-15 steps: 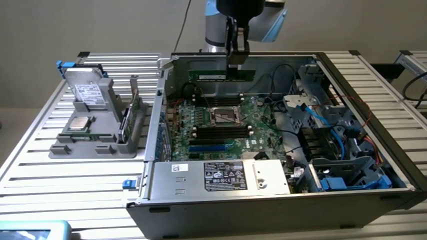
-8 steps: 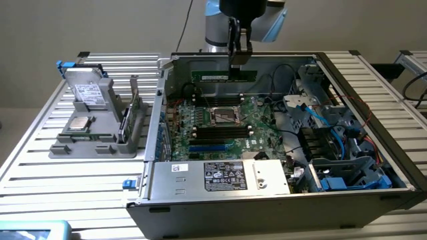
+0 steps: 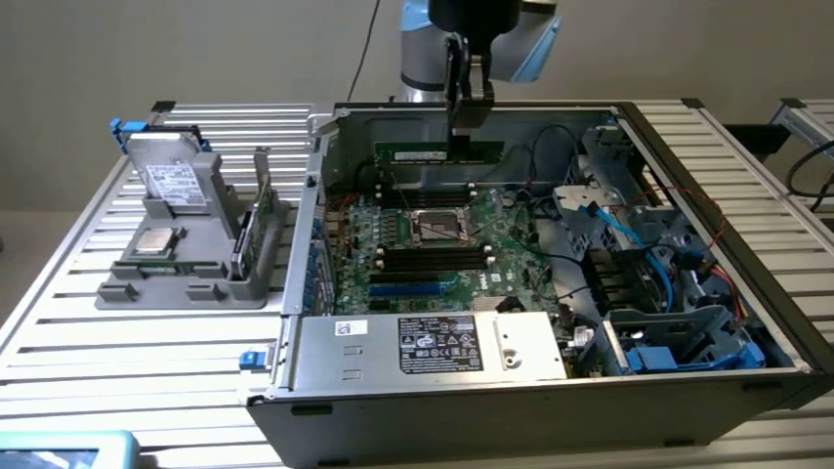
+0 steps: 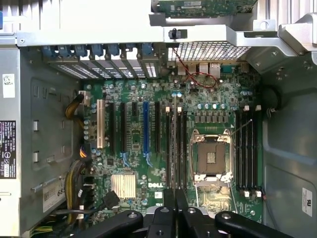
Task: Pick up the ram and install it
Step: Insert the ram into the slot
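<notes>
Slatted table (image 3: 78,332), open PC case (image 3: 521,396) on it. Tool (image 3: 467,132) is clamped on the ram (image 3: 410,153), which hangs under the tool, long axis sticking out either side. Black slots (image 4: 176,144) lie just below, apparently parallel.

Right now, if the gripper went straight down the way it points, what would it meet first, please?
Probably the green memory stick in the gripper would touch the black slots beside the processor socket first; depth is unclear.
</notes>
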Robot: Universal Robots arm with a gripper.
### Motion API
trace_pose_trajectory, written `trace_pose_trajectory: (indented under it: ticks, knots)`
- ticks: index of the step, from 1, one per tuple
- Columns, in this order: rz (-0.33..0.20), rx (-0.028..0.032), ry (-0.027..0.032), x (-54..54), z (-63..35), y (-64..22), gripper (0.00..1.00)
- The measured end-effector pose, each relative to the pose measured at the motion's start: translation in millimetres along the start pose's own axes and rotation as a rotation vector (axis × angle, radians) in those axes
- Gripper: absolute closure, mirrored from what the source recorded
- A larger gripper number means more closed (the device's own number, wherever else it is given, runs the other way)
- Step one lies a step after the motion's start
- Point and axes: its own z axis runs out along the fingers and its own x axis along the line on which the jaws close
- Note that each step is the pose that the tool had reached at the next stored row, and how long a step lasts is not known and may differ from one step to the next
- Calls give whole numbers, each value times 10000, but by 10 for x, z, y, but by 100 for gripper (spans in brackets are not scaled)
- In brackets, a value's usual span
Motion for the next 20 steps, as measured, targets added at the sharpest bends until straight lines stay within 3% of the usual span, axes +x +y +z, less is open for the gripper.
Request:
trace_pose_trajectory:
  ticks: [8, 20]
  knots:
    - [1, 1, 17, -1, 24, 0, 87]
    - [2, 5, 139, -18, 234, -2, 87]
